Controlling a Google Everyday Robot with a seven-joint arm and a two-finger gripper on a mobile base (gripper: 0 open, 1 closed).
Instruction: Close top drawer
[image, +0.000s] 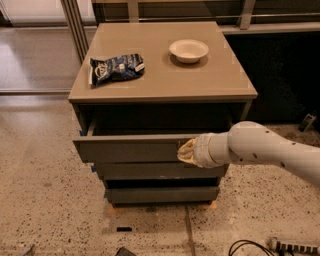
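The top drawer (130, 148) of the grey-brown cabinet (160, 87) stands pulled out, its flat handleless front facing me and its dark inside partly showing. My gripper (186, 152) is at the end of the white arm (260, 150) that reaches in from the right. It rests against the right part of the drawer's front. Two similar grey fronts (160, 171) sit below the top drawer.
A dark blue chip bag (116, 69) lies on the left of the cabinet top and a white bowl (188, 50) stands at the back right. Speckled floor surrounds the cabinet. Cables (250, 247) lie on the floor at the lower right. A metal railing stands behind.
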